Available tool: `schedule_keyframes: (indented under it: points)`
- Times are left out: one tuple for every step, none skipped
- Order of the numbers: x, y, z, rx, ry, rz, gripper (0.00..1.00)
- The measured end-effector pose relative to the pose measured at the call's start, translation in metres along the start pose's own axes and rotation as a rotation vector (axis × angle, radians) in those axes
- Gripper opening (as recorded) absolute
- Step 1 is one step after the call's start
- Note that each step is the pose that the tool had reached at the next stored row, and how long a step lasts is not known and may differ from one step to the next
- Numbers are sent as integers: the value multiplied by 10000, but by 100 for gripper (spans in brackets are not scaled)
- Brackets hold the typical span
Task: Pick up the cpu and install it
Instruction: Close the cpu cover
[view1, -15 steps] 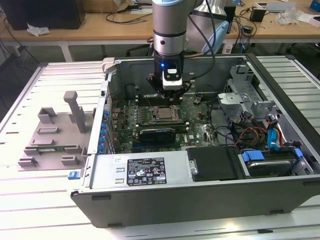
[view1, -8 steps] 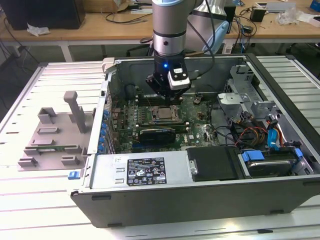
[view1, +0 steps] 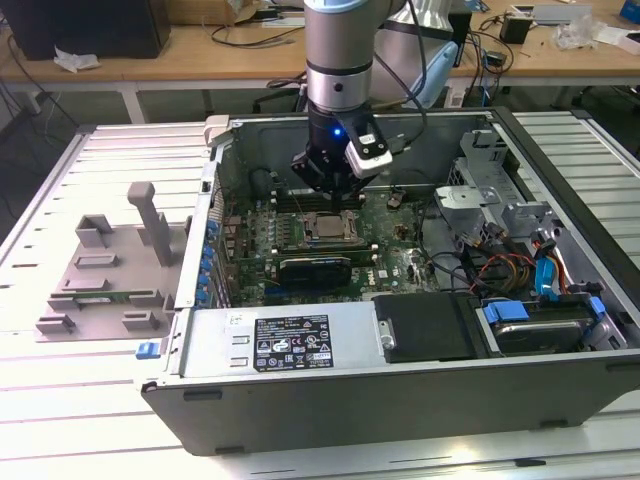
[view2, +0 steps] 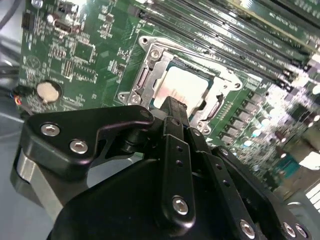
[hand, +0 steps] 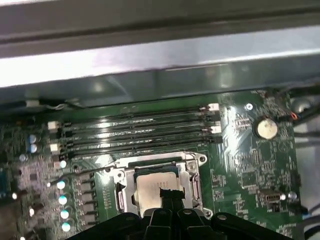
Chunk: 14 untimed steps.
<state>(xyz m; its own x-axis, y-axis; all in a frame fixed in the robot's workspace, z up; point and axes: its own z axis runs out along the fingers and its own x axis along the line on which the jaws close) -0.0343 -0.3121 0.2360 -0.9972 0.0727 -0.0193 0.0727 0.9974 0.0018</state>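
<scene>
The cpu (view1: 328, 227), a small square chip with a silvery top, lies flat inside the metal-framed socket (view1: 305, 232) on the green motherboard of the open computer case. Both wrist views show the cpu (view2: 186, 84) (hand: 149, 184) seated within the socket frame (view2: 150, 64) (hand: 120, 179). My gripper (view1: 335, 205) hangs straight over it, a little above the chip. Its black tips (view2: 171, 103) (hand: 169, 193) come together in a single point and hold nothing. They cover one edge of the chip.
A long black expansion card (view1: 315, 268) lies just in front of the socket, and memory slots (hand: 135, 131) run behind it. A coin battery (hand: 265, 128) sits nearby. The case walls, power supply (view1: 280, 340) and drive bay (view1: 530, 325) hem in the board. A grey plastic fixture (view1: 110, 270) stands outside on the exterior view's left.
</scene>
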Motion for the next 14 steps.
schedule_keyframes:
  points:
    - [0, 0, 0, -6, 0, -332, 11]
    - [0, 0, 1, -11, 0, -594, 11]
    - [0, 0, 1, -13, 0, -705, 11]
    - [0, 0, 1, -14, 1, -737, 11]
    - [0, 0, 1, -14, 1, -742, 11]
    - [0, 0, 1, -14, 1, -744, 11]
    - [0, 0, 1, -14, 1, -745, 11]
    - [3, -1, 4, -14, -15, -745, 11]
    - [9, -2, 9, -12, -69, -747, 11]
    - [13, -3, 15, -11, -109, -751, 11]
    - [17, -3, 18, -9, -131, -755, 11]
    - [30, -10, 31, 7, -154, -778, 11]
    - [37, -18, 38, 9, -162, -791, 11]
    - [41, -23, 44, 8, -166, -799, 11]
